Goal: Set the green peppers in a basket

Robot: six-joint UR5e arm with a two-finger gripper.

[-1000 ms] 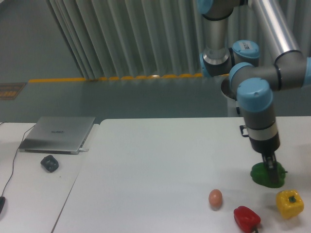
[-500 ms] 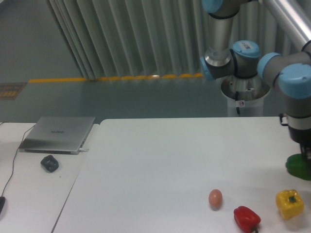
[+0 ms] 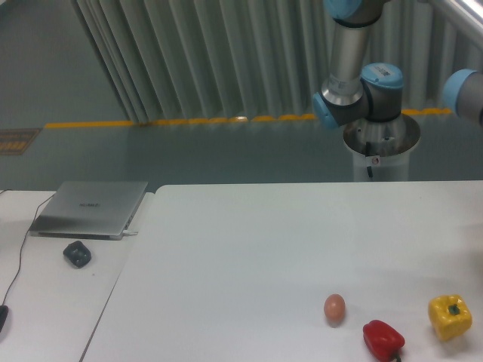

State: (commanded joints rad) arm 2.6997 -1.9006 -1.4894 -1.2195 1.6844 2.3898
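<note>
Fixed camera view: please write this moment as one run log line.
green pepper: out of frame | gripper: out of frame, arm exits right | table: egg, red pepper, yellow pepper | basket: not visible

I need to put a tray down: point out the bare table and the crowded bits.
Bare: the white table from the laptop side across to the egg. Crowded: the front right corner, with the egg, red pepper and yellow pepper.

Grey corrugated wall [image 3: 189,53], yellow floor stripe [image 3: 181,121], white table [image 3: 249,249].
</note>
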